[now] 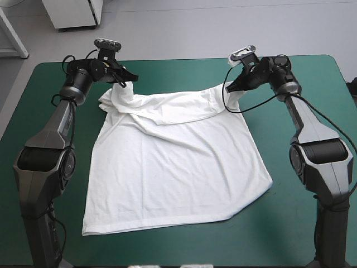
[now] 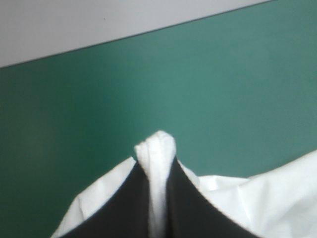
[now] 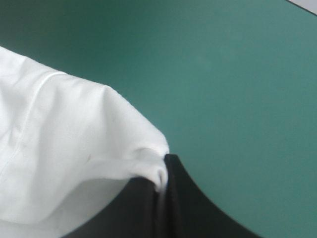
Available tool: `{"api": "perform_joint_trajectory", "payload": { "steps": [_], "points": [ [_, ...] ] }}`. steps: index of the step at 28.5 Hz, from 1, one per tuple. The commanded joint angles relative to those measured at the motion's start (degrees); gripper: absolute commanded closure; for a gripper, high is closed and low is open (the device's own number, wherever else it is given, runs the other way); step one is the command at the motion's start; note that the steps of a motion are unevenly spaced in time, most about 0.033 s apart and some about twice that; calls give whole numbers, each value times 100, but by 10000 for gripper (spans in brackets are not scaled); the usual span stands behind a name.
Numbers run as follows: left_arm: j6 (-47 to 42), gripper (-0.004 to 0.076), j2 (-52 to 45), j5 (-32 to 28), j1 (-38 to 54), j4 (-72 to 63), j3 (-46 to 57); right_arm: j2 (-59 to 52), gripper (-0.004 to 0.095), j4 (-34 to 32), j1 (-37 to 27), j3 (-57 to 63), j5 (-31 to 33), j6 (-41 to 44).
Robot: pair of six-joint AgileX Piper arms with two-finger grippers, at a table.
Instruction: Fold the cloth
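on the teal-green cover the t-shirt lies spread, both jaws clamped on its far corners.

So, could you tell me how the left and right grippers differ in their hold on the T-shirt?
The left gripper has a tuft of T-shirt poking out past its fingertips; the right gripper pinches just a fold at its very tips. Cloth spreads to both sides of the left gripper, but to one side only of the right gripper. Both are shut on the T-shirt's far end.
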Motion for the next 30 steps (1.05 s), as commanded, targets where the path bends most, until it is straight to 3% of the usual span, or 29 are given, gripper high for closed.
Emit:
{"api": "perform_joint_trajectory", "payload": {
  "steps": [1,4,7,11,15,21,30],
  "points": [
    [-4,732,-314,-339,-10,-197,-164,-317,924,684,-264,-157,-301,-396],
    [211,713,-314,-316,-10,-249,-162,-185,908,1191,-497,-157,-168,-631],
    [315,602,-336,-70,-10,-302,-162,-115,826,1592,-643,-157,28,-871],
    [488,405,-440,368,2,-344,-162,-127,568,2193,-827,-178,431,-1084],
    [488,338,-758,863,119,-319,-162,-275,330,2815,-1045,-182,597,-1165],
    [451,339,-1919,1783,275,91,318,-829,314,3063,-1383,47,1097,-1074],
    [1,339,-4686,1906,275,352,3312,-2609,314,2868,-1347,2333,1112,-1101]
  ]
}}
